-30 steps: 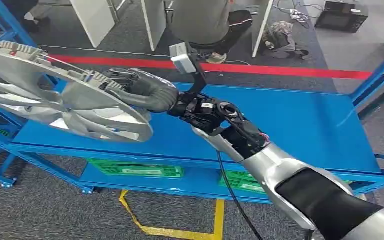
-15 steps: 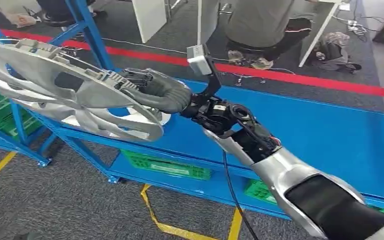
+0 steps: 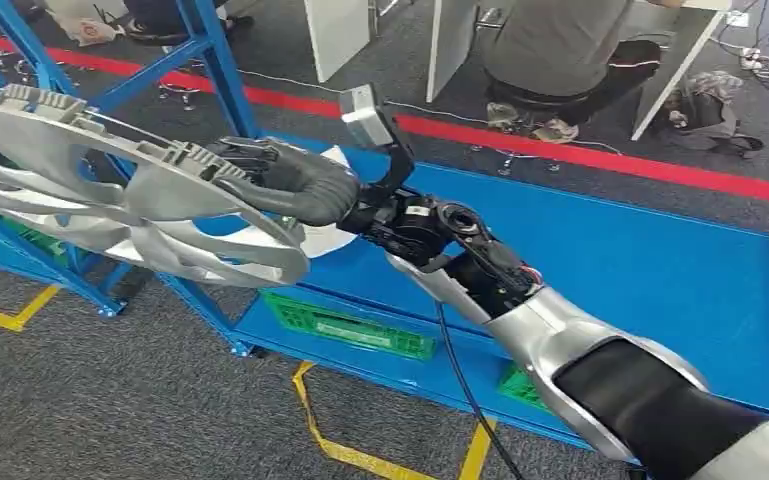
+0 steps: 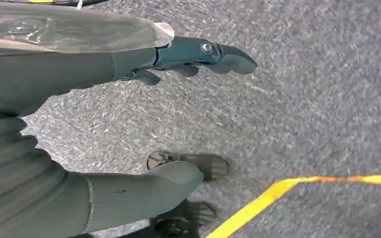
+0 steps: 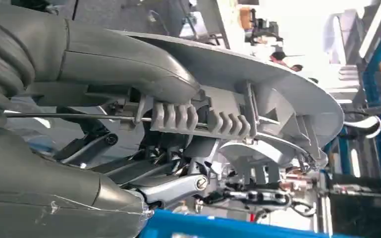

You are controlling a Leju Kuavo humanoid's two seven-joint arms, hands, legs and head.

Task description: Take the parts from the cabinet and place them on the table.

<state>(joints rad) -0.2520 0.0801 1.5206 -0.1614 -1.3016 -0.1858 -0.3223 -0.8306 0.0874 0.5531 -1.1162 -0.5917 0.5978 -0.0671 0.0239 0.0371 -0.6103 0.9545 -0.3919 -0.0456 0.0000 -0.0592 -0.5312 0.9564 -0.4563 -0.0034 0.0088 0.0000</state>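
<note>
Here, the robot's right hand (image 3: 280, 180), sheathed in a grey ribbed cover, grips the rim of a silver wheel cover (image 3: 110, 190), a broad plastic disc with curved spokes, open cut-outs and a ring of moulded clips along its back edge. The disc is held tilted in the air, out beyond the left end of a blue metal shelf (image 3: 640, 270) and above grey carpet (image 3: 110, 400). In the right wrist view the thick thumb lies over the inner face of the wheel cover (image 5: 257, 84) while the darker fingers (image 5: 173, 188) close beneath it, clamped on the rim. The silver arm (image 3: 570, 350), jointed in black at the wrist, reaches in from the lower right. Green plastic crates (image 3: 350, 325) sit on the lower tier, yellow tape (image 3: 360, 455) marks the carpet, and a red line (image 3: 600, 155) runs behind the shelf, where a seated person (image 3: 560, 50) is partly visible. The left hand (image 4: 143, 64) hangs over speckled grey carpet, its fingers apart and holding nothing.

Against the frame half a second earlier, the whole scene has slid: the blue upright (image 3: 220, 70) stands further right and more floor shows at the left, a shift of the camera, with the grip on the disc unchanged.
</note>
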